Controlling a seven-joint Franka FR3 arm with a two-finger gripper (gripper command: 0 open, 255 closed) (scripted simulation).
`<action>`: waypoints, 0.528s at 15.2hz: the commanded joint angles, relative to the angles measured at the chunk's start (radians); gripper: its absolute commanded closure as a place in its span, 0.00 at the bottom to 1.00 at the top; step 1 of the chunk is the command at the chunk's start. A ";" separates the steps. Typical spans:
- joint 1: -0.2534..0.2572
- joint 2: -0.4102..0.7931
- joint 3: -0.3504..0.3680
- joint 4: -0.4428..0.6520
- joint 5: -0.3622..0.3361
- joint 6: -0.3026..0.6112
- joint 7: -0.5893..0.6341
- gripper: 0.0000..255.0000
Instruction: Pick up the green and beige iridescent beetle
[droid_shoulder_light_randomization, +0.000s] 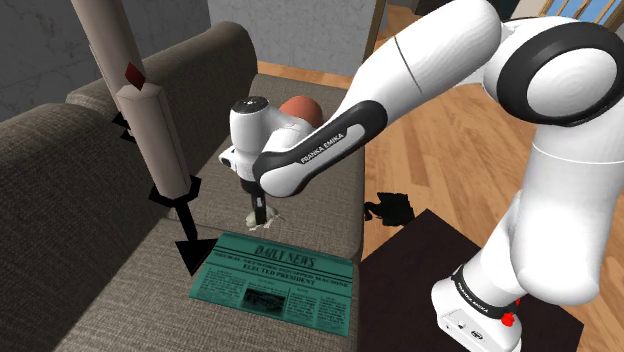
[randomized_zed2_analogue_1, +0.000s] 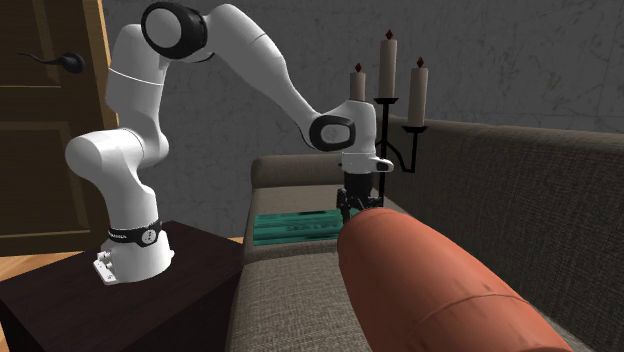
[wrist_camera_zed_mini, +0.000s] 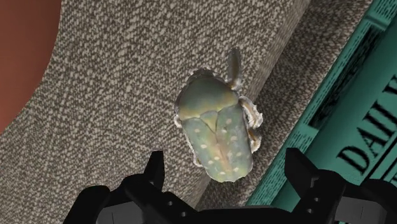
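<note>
Hand (wrist_camera_zed_mini: 226, 160) points straight down (wide open, gripping nothing) just above the beetle (wrist_camera_zed_mini: 216, 130) on the sofa (wrist_camera_zed_mini: 114, 95).

Pale green, white-speckled beetle (wrist_camera_zed_mini: 216, 137); teal newspaper (wrist_camera_zed_mini: 343, 121); grey-brown flecked sofa (wrist_camera_zed_mini: 127, 95).

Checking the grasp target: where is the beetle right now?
In the wrist view, the beetle lies on the sofa seat just ahead of the open hand, beside the green newspaper.

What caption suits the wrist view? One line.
Open end effector above a green-beige beetle on the grey sofa, beside a teal newspaper.
</note>
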 joint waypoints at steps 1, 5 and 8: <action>0.006 0.023 -0.003 0.002 -0.011 0.021 0.008 0.00; 0.014 0.067 -0.014 -0.001 -0.030 0.068 0.022 0.00; 0.013 0.067 -0.014 -0.001 -0.029 0.068 0.021 1.00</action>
